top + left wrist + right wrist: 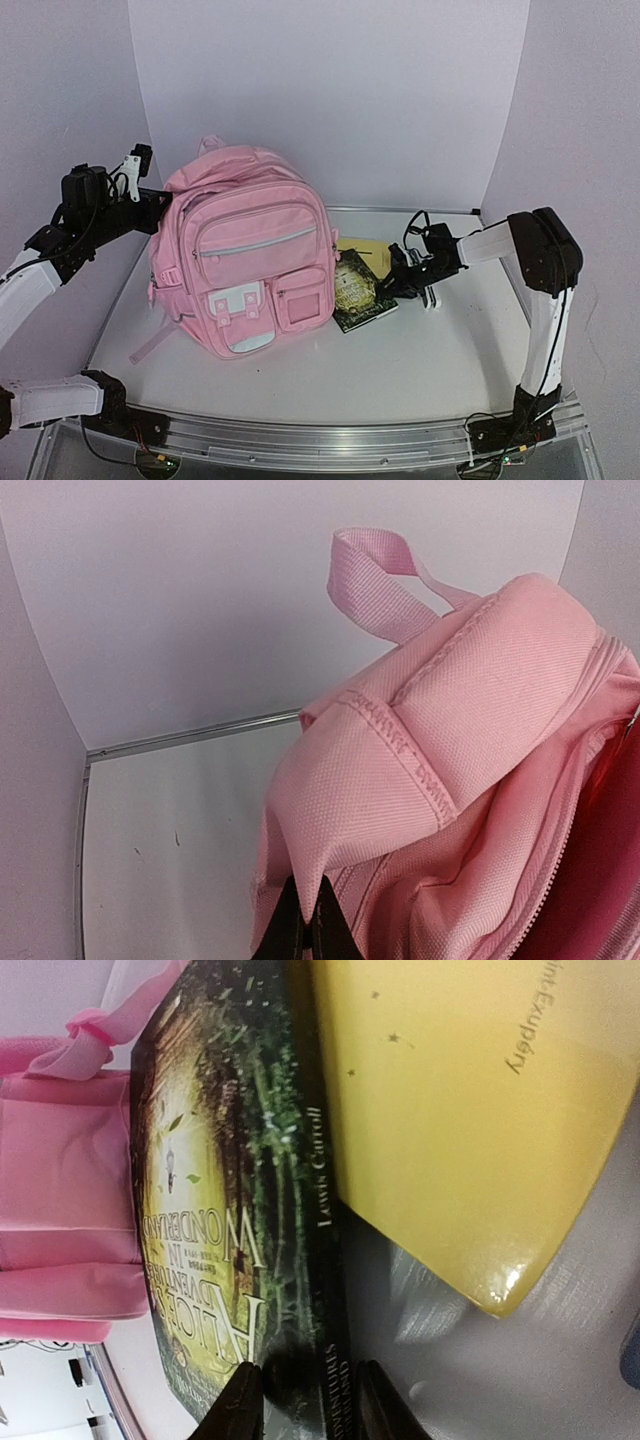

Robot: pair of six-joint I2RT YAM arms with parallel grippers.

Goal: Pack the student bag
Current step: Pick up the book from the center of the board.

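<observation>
The pink student bag point(250, 260) stands upright at the table's left-middle, front pockets facing the camera. My left gripper point(158, 205) is shut on a fold of fabric at the bag's top left corner; in the left wrist view the black fingertips point(303, 920) pinch that pink cloth point(330, 820), and the open zipper mouth point(610, 860) shows beside it. A dark green Alice in Wonderland book point(358, 290) leans by the bag's right side. My right gripper point(392, 280) straddles its spine edge point(310, 1400), one finger on the cover point(220, 1190), the other under it.
A yellow book point(365, 250) lies behind and partly under the green one, seen large in the right wrist view point(460, 1110). White walls enclose the table on the left, back and right. A loose pink strap point(150, 340) trails from the bag toward the front left.
</observation>
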